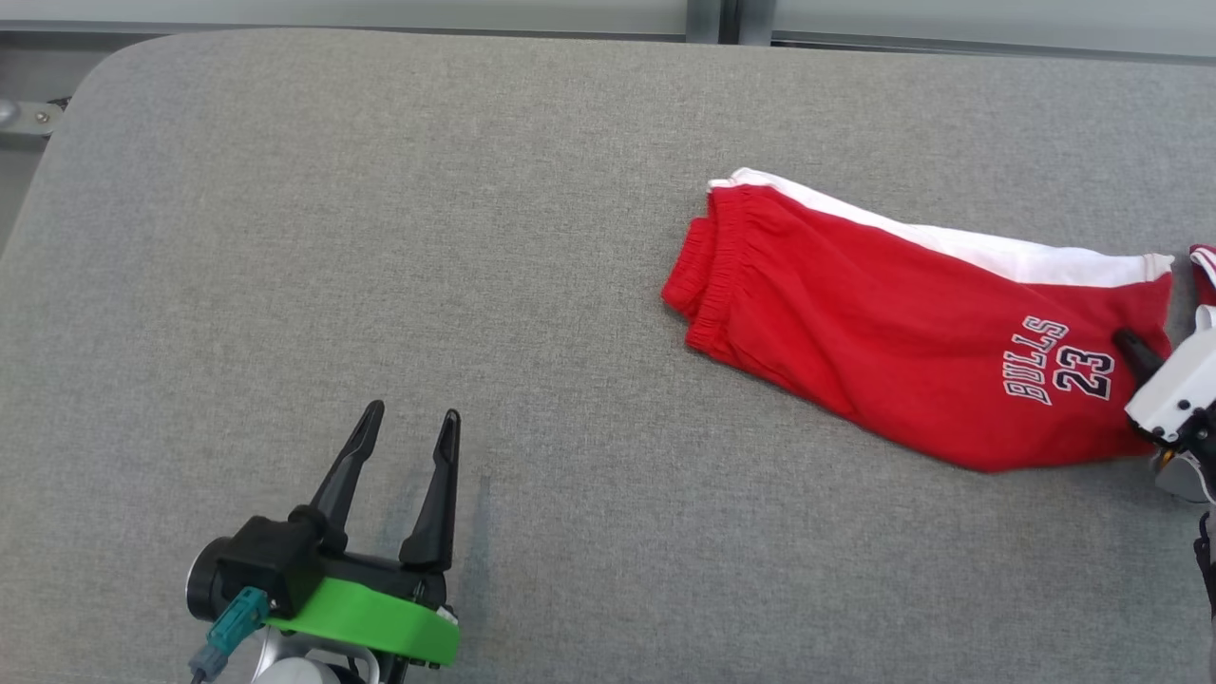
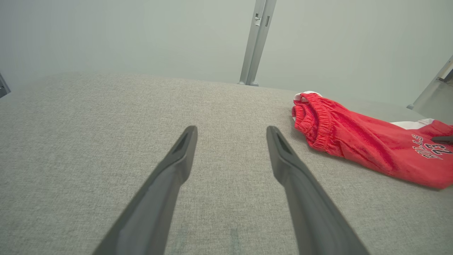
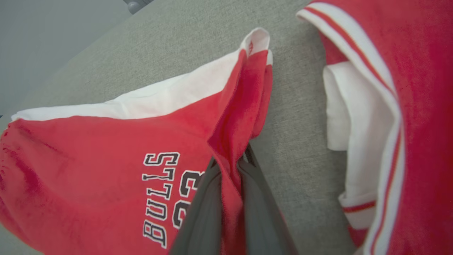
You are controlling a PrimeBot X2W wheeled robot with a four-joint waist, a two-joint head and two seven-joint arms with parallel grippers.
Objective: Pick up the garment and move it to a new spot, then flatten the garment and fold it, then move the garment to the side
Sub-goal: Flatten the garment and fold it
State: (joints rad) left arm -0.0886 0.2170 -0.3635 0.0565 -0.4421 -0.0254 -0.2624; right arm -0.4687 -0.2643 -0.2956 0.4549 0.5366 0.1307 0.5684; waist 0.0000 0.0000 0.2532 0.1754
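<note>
Where the grey padded table point(image 1: 380, 190) lay nearest the robot, the left gripper point(image 1: 414, 411) hovered over bare covering. Its two dark fingers were spread apart with nothing between them, well apart from the garment point(image 1: 855, 313).

Farther out and to the right, the right gripper point(image 3: 231, 159) was clamped on a raised ridge of the garment's red fabric. The grip sat close to the white-trimmed hem and just beside the printed "BULLS 23" lettering point(image 1: 1056, 361). In the right wrist view the pinched cloth stood up between the two fingers.

The garment, red shorts with a white side panel, lay on the right half of the table. Its gathered elastic waistband point(image 1: 712, 266) pointed toward the table's middle and its hem toward the right edge.

Just beyond the hem, across a strip of grey table, lay another red piece with striped trim point(image 3: 389, 88) in white and red. Whether it belonged to the same garment could not be told.

Past the table's far edge stood a pale wall with a metal post point(image 2: 256, 42).
</note>
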